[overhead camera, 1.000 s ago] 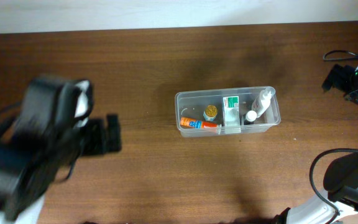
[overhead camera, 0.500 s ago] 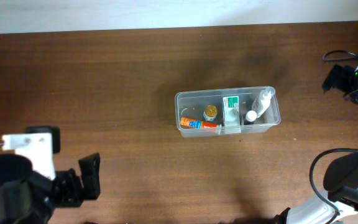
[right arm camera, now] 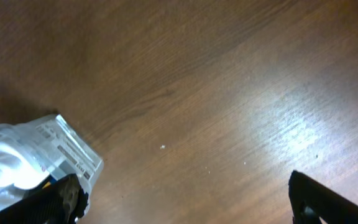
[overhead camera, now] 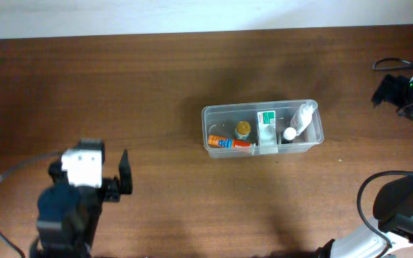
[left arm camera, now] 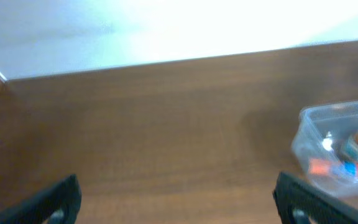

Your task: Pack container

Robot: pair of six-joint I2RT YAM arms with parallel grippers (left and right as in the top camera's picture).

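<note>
i'm looking at the container sitting mid-table, already holding an orange tube, a small box and white bottles. with no loose item showing, i'm judging the packing about finished. the left gripper is hanging spread and empty, well apart from it, and the right gripper likewise. next i'm wanting a check for leftovers.

left gripper: jaws wide apart, pointing forward, nearly level
right gripper: jaws wide apart, angled downward
</note>
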